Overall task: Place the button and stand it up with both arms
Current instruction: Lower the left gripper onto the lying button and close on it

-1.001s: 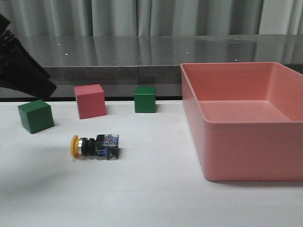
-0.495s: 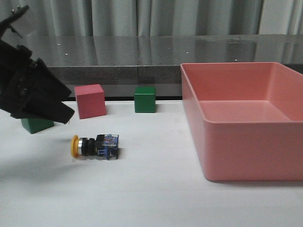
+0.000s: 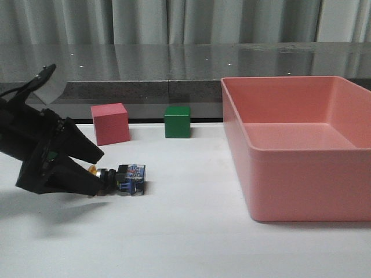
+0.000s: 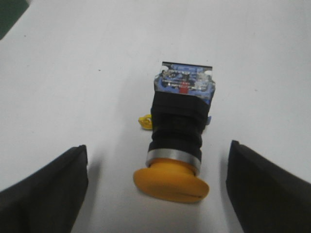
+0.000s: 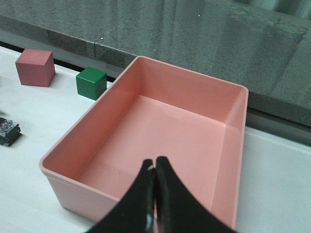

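Right now the button (image 3: 120, 179) lies on its side on the white tabletop (image 3: 174, 243), not standing yet. The left pincer (image 4: 156, 187) is spread wide with the yellow cap between its fingers (image 4: 46, 187), but it is not pinching anything. The right pincer (image 5: 155, 194) is pressed together, hanging above the pink bin (image 5: 146, 126). Farther back sit a pink cube (image 3: 110, 123) and a green cube (image 3: 177, 121). Grabbing and standing the button are both left to do.

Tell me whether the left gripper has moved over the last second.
Yes. The left gripper has come down and rightward from the frame's upper left edge, passing in front of the left green cube, and now sits open at the cap end of the button.
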`<state>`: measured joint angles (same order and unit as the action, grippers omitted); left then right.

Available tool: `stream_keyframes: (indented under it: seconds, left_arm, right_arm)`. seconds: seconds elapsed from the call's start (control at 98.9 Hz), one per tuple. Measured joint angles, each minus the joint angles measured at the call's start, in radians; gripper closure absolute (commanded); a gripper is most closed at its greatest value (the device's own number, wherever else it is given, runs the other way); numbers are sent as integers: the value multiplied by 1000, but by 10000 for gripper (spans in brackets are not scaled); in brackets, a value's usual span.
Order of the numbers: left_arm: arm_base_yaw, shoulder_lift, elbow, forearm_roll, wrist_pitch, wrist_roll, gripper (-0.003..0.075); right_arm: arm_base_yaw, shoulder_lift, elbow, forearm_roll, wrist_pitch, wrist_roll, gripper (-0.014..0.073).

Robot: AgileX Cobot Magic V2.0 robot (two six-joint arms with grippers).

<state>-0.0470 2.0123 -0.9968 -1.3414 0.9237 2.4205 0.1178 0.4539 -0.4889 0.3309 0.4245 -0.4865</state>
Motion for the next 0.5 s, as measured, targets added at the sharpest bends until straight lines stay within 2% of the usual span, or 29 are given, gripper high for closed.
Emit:
stream_keyframes:
  seconds: [0.091,0.182,0.495]
  left_arm:
    - [0,23,0,-12,2,4,174]
    - [0,38,0,-17,11,4,258]
    - [0,72,-3,-26,69,7,722]
  right_arm:
    - [0,0,0,0,0,0,654]
    - [0,0,0,0,0,0,654]
    - [0,0,0,0,2,0,654]
